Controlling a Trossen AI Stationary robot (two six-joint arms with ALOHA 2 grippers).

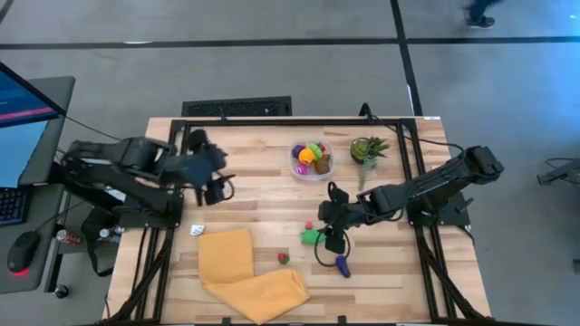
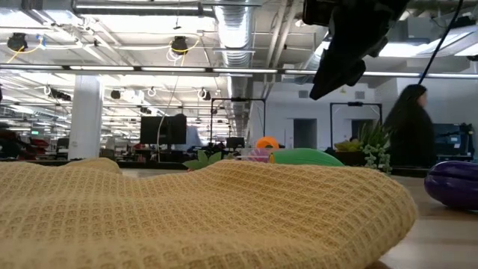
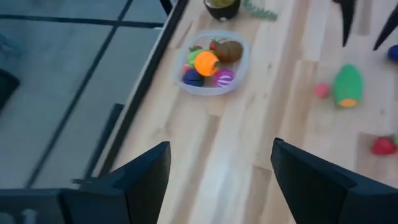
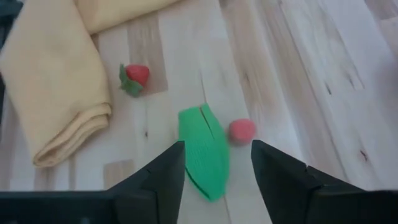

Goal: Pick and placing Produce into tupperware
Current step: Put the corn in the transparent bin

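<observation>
Right gripper (image 4: 216, 163): hangs over the middle of the wooden table (image 1: 263, 181), fingers spread apart and holding nothing. The right wrist view shows the two dark fingers standing on either side of a green toy vegetable, with no contact visible.
Green vegetable (image 4: 204, 151): lies flat on the table directly under the right gripper, between its fingers. In the left wrist view it shows an orange end.
Small pink-red ball (image 4: 241, 130): just beside the green vegetable, touching or nearly touching its edge, ahead of one right finger.
Strawberry (image 4: 135, 75): red with green leaves, on the table further ahead of the right gripper, next to the folded cloth.
Purple piece (image 1: 343, 265): on the table near the right gripper, on its front side.
Tub (image 1: 311, 160): round and clear, behind the right gripper towards the far edge of the table. It already holds several toys, among them orange, purple, magenta, green and brown ones.
Potted plant (image 1: 367, 149): just beside the tub, near the right arm.
Yellow cloth (image 1: 245, 272): folded, at the front of the table, between the two arms.
Left gripper (image 3: 217, 171): held above the left part of the table, well apart from the tub, fingers wide apart and empty.
</observation>
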